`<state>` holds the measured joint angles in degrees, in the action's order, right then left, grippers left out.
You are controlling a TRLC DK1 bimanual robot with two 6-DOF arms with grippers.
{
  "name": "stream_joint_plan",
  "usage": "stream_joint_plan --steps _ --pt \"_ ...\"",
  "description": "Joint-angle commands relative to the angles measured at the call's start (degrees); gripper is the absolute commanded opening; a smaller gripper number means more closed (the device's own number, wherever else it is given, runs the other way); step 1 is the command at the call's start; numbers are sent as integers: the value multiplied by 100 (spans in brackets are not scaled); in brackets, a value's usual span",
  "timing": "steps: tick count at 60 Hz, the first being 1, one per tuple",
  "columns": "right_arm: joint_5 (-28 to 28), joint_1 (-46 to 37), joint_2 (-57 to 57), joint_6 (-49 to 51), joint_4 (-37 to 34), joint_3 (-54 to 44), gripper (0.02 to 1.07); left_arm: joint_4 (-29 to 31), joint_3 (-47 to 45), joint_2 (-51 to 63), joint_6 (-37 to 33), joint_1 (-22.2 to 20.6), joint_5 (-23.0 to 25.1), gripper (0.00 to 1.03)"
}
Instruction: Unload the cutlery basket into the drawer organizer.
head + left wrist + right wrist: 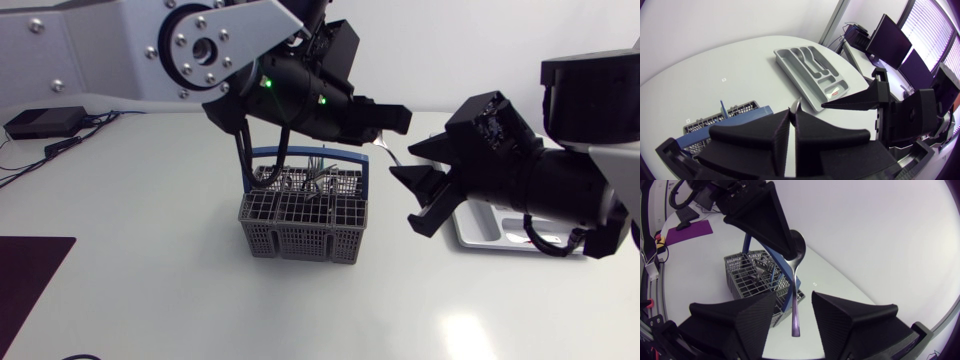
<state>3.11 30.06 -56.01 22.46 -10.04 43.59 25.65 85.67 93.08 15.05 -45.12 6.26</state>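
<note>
My left gripper [396, 118] hangs above and right of the grey cutlery basket [305, 215], shut on a metal spoon [797, 275] near its bowl. The handle points down toward my right arm. My right gripper [792, 326] is open, its fingers [735, 322] on either side of the handle's end with gaps on both sides. In the head view the right gripper [417, 185] sits just right of the basket. The left wrist view shows the left gripper [792, 114] pressed shut, with the spoon's tip [796, 104] sticking out. Several pieces of cutlery stand in the basket [752, 275].
The grey drawer organizer [812, 70] lies on the white table to the right of the basket [725, 120]; in the head view its rim [478, 232] is mostly hidden under my right arm. A dark mat [25, 280] lies at the table's front left.
</note>
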Motion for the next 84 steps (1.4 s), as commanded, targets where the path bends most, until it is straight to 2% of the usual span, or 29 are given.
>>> stream_joint_plan --steps 1,6,20,25,56,59,61,62,63,64,65,72,76,84 --pt "-39 70 -130 -128 99 185 35 19 205 105 121 -40 86 3" --pt "-39 70 -218 -128 117 220 28 28 213 105 121 -49 121 3" --pt "-4 79 -411 -110 169 272 27 81 187 79 112 -76 182 3" --pt "-4 96 -464 -110 169 299 20 81 161 44 104 -67 191 3" --pt "84 281 -525 -13 -103 264 8 72 46 -62 86 -40 191 4" --pt "102 281 -499 13 -129 246 8 72 64 -70 95 -32 191 8" --pt "137 281 -455 22 -165 229 8 72 90 -70 104 -5 191 22" --pt "163 281 -437 22 -191 220 8 72 99 -70 104 4 191 24" --pt "181 281 -428 31 -217 220 8 81 117 -79 112 21 191 35" --pt "181 281 -411 31 -235 211 8 81 117 -79 112 21 191 38" --pt "198 272 -385 57 -270 202 8 81 126 -88 112 39 191 49" --pt "304 202 -218 145 -437 97 8 81 152 -185 112 118 191 81" --pt "444 61 -77 250 -551 0 8 72 161 -290 95 223 191 87" --pt "1060 -607 231 619 -833 -229 8 116 187 -519 -63 531 191 88"
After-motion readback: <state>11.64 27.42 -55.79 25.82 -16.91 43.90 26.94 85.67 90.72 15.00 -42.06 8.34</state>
